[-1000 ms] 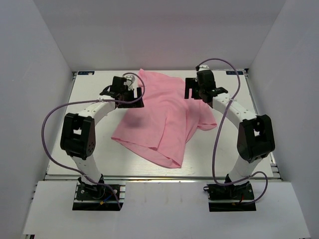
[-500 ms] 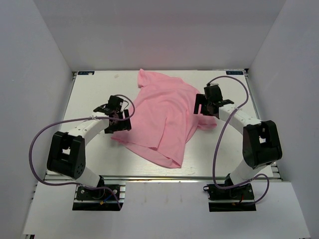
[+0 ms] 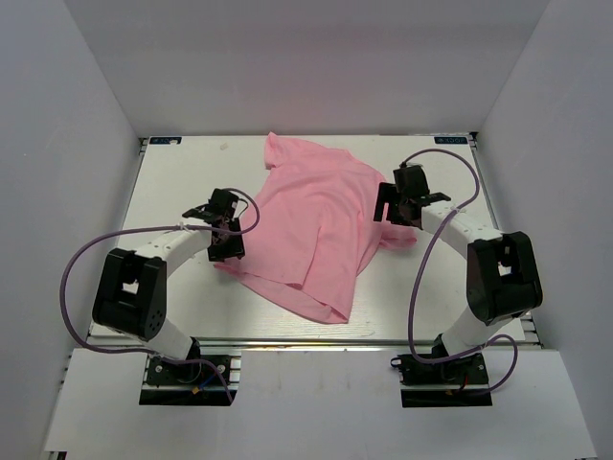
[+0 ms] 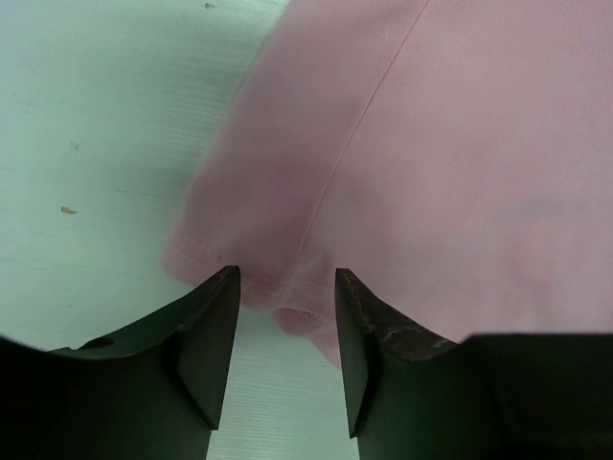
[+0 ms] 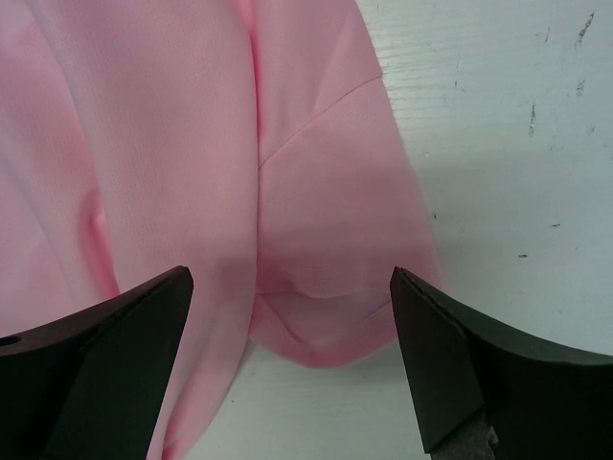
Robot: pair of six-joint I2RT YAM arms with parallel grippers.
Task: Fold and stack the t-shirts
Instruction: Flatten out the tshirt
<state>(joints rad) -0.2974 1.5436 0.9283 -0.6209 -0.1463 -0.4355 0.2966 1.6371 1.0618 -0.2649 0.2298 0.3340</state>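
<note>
Lining up grabs on the t-shirt point(image 3: 316, 230): left gripper point(image 4: 284, 280) narrowly open over hem corner point(image 4: 206, 254), right gripper point(image 5: 290, 278) wide over sleeve point(image 5: 330, 230); next, lower and pinch.

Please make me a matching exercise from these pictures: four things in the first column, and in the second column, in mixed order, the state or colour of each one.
Column one:
1. t-shirt
2. left gripper
3. right gripper
4. table

Column two:
A. open wide, over a sleeve
B. white
C. light pink, rumpled, not folded
D. open more narrowly, at a hemmed edge

Right pairs: 1-C, 2-D, 3-A, 4-B.
</note>
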